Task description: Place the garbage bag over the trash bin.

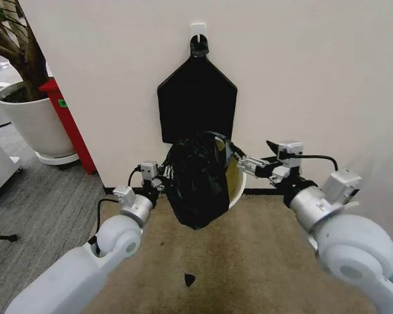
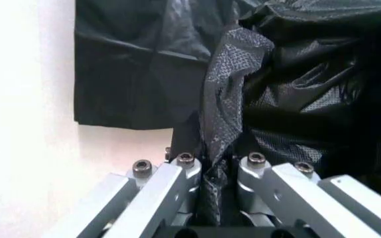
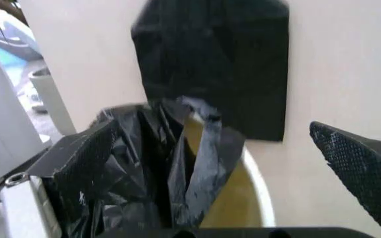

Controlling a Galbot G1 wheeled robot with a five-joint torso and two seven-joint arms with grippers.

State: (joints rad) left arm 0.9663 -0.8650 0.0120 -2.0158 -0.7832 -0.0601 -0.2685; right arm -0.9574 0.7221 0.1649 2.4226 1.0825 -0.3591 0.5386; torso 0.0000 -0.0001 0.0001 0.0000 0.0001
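Left end effector (image 2: 218, 173): closed on garbage bag (image 1: 196, 180)
Right end effector (image 1: 247, 163): open
Progress: bag partly drapes trash bin (image 1: 236, 186) — rim (image 3: 260, 186) still uncovered

A plain cream wall (image 1: 301, 78) fills the back of the room. On it a small white hook (image 1: 198, 29) holds a flat black bundle (image 1: 196, 104), knotted at the top. Along the foot of the wall runs a dark baseboard (image 1: 259, 191). The floor near the wall is a brown carpet (image 1: 249, 261), with a small black scrap (image 1: 189, 280) on it; to the left it is grey carpet (image 1: 39, 216). There stands a white pot (image 1: 33, 121) with a tree (image 1: 19, 46), on a round base. Beside it a red panel (image 1: 71, 127) leans against the wall.
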